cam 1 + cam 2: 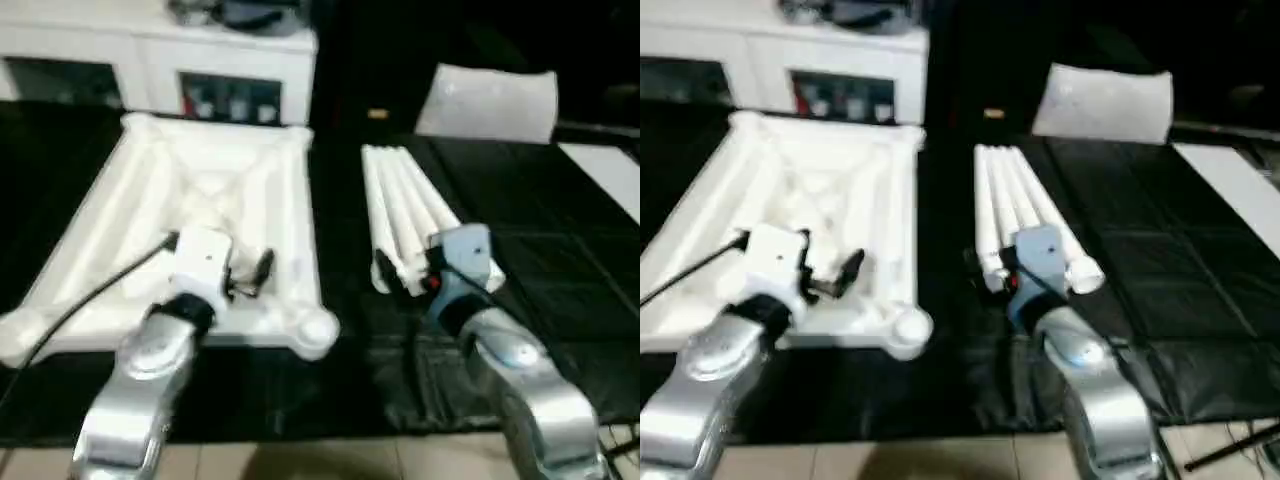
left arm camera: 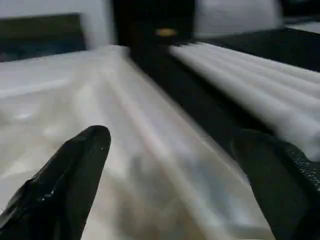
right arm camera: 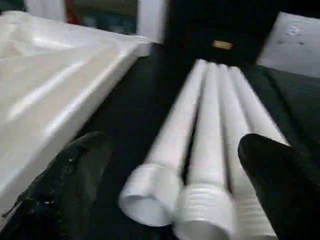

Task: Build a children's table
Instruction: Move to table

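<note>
Left eye view: tabletop (image 1: 150,200) left, ribbed underside up exposing sockets; legs (image 1: 405,215) bundled centre-right; left gripper (image 1: 250,275), right gripper (image 3: 170,185) wide open, empty.

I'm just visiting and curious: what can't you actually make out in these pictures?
- Near ends of the legs: right pincer and its wrist cover them in the head views.
- Tabletop: left arm covers part; left wrist view blurred.
- Shelf contents: too small, blurred.
- Pale bag: what it holds is hidden.

Both silver forearms forward and low, left gripper (image 2: 170,175) and right gripper (image 3: 175,185) with fingers spread wide.
</note>
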You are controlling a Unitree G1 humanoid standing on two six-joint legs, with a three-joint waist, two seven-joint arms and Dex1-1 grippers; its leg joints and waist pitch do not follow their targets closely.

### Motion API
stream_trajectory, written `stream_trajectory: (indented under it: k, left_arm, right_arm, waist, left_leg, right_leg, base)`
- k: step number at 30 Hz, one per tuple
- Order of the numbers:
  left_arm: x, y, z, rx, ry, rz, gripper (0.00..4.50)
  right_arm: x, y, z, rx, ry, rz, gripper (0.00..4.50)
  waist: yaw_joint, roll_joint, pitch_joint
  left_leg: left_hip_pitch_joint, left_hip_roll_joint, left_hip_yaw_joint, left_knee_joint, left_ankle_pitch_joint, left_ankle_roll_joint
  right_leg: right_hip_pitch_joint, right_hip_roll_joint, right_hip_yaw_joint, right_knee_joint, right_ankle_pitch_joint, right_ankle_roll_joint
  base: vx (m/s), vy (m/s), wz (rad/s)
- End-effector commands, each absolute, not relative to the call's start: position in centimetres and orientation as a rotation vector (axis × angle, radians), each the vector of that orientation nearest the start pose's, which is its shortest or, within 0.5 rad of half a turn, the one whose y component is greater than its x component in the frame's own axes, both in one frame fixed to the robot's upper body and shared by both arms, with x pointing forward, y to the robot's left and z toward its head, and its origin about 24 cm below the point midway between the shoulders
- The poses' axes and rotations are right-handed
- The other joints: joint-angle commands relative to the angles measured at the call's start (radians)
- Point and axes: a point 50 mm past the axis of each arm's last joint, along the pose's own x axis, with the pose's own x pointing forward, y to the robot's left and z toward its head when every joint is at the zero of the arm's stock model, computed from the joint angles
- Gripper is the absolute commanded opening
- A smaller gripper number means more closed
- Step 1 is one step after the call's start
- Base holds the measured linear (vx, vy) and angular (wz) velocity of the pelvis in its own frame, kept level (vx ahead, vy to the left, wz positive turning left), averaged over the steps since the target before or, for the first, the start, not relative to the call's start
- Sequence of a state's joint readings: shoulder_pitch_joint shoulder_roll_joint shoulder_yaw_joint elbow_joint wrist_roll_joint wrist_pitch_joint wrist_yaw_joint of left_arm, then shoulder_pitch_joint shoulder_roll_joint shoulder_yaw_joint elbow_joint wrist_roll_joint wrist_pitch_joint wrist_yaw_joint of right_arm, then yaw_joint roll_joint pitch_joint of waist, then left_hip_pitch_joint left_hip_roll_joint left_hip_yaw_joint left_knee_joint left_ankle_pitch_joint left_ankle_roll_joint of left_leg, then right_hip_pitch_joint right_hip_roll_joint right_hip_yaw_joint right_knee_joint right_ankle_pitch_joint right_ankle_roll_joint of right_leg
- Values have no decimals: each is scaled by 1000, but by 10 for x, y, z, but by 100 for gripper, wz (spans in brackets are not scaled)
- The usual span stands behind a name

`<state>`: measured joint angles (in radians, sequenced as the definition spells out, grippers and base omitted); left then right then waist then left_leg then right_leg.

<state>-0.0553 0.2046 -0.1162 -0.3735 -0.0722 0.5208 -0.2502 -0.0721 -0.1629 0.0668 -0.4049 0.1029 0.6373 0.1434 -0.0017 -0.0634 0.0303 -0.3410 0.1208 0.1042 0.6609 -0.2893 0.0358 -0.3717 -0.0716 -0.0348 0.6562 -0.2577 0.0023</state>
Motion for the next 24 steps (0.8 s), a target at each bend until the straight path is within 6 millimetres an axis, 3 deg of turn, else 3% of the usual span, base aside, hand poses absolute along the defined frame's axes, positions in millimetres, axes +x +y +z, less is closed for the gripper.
stream_trajectory:
  k: [1,2,3,4,6,7,9,10,13,15,17,21,22,24]
  left_arm:
    - [253,139,93,137,121,-407,446]
    - [254,139,93,135,125,-412,446]
    - [256,139,94,145,123,-432,446]
    - [258,139,95,165,125,-458,446]
    - [261,138,96,206,126,-514,446]
    - [263,138,96,213,138,-558,446]
    - [264,137,96,218,149,-603,446]
    - [265,137,96,218,152,-617,446]
    - [267,137,94,239,179,-695,446]
    - [268,138,92,272,209,-779,446]
    - [268,139,85,374,259,-960,446]
    - [267,142,82,392,310,-1089,410]
    - [267,144,82,395,330,-1124,398]
    - [266,147,82,397,360,-1174,377]
  right_arm:
    - [255,-140,95,-74,159,284,450]
    - [255,-140,95,-76,158,289,450]
    - [256,-141,96,-75,151,299,450]
    - [255,-140,98,-61,144,326,450]
    - [256,-145,100,-55,134,303,450]
    - [257,-145,103,-30,117,323,450]
    - [257,-146,105,-18,104,335,450]
    - [257,-146,106,-13,100,342,450]
    - [259,-148,107,-7,91,347,450]
    - [259,-150,106,-23,119,383,450]
    - [252,-147,101,-80,188,555,450]
    - [243,-145,96,-159,239,708,450]
    - [239,-144,95,-170,252,756,450]
    - [234,-144,95,-181,265,823,450]
  waist:
    - [20,0,-48]
    - [12,2,-46]
    - [5,30,-57]
    - [3,32,-57]
    - [4,28,-43]
    - [4,48,-32]
    - [-1,41,-24]
    - [-4,40,-20]
    - [-7,45,-16]
    - [-10,45,-17]
    - [-7,48,-21]
    - [-8,50,-26]
    - [-8,55,-27]
    - [-5,52,-32]
  left_leg:
    - [-60,40,-7,-71,279,-16]
    - [-46,45,-5,-83,322,-21]
    - [-15,61,-12,-75,479,-19]
    - [-13,64,-14,-75,502,-32]
    - [-9,70,-9,-89,360,-66]
    - [-5,78,-8,-106,111,-109]
    - [-4,84,-9,-120,-63,-124]
    - [-4,85,-9,-124,-118,-125]
    - [-4,82,-2,-126,-172,-118]
    - [-4,81,4,-126,-178,-119]
    - [-3,81,1,-129,-173,-107]
    - [-10,87,6,-124,-86,-86]
    - [-10,87,8,-122,-72,-84]
    - [-12,88,8,-119,-12,-68]
  right_leg:
    - [103,-82,76,-61,347,-229]
    - [86,-56,61,-53,439,-214]
    - [66,-34,47,-34,581,-220]
    - [66,-32,42,-35,575,-222]
    - [60,-38,42,-59,406,-222]
    - [59,-47,44,-74,178,-226]
    - [57,-53,45,-89,-2,-214]
    - [55,-56,47,-96,-89,-205]
    - [43,-59,52,-114,-221,-178]
    - [38,-55,52,-116,-252,-160]
    - [41,-52,53,-115,-246,-145]
    - [46,-59,53,-108,-124,-189]
    - [46,-59,54,-105,-99,-199]
    - [50,-60,52,-97,-10,-228]
  base:
    - [61,-41,-10]
    - [0,0,0]
    - [0,0,0]
    - [0,0,0]
    - [0,0,0]
    - [0,0,0]
    - [-61,14,-2]
    - [-70,14,-3]
    - [-61,1,-1]
    - [0,0,0]
    - [0,0,0]
    - [0,0,0]
    - [0,0,0]
    - [0,0,0]
